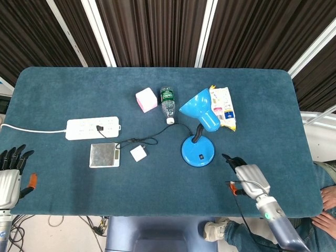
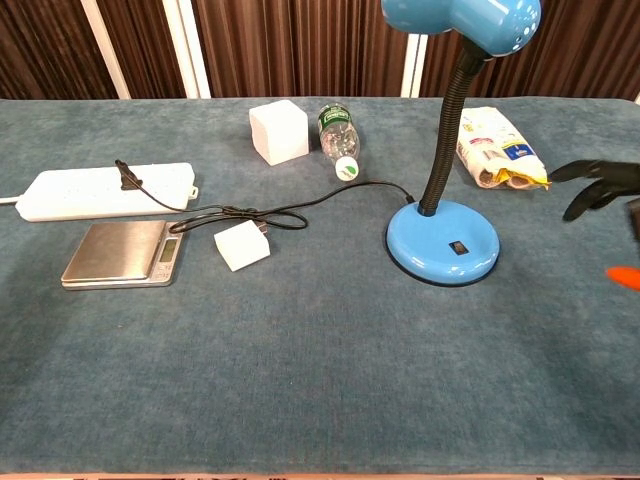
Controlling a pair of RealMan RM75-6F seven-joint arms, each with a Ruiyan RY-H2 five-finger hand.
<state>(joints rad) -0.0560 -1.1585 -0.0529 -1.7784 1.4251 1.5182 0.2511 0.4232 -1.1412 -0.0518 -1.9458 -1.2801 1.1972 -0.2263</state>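
Blue lamp (image 2: 443, 247), teal table cloth (image 1: 63, 89), pink-white cube (image 1: 146, 99) — silver scale (image 1: 104, 155), white power strip (image 1: 93, 127)

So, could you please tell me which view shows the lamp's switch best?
The chest view: the switch faces it, a dark rectangle on the lamp base. The head view shows it only as a small dark spot from above.

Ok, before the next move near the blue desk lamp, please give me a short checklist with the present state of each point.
1. Right hand apart from the blue desk lamp: ok.
2. Right hand holds nothing, fingers apart: ok.
3. Lamp upright on its base: ok.
4. Lamp switch unobstructed: ok.
5. Lamp lit: cannot tell.
6. Left hand at the table edge, away from the power strip: ok.
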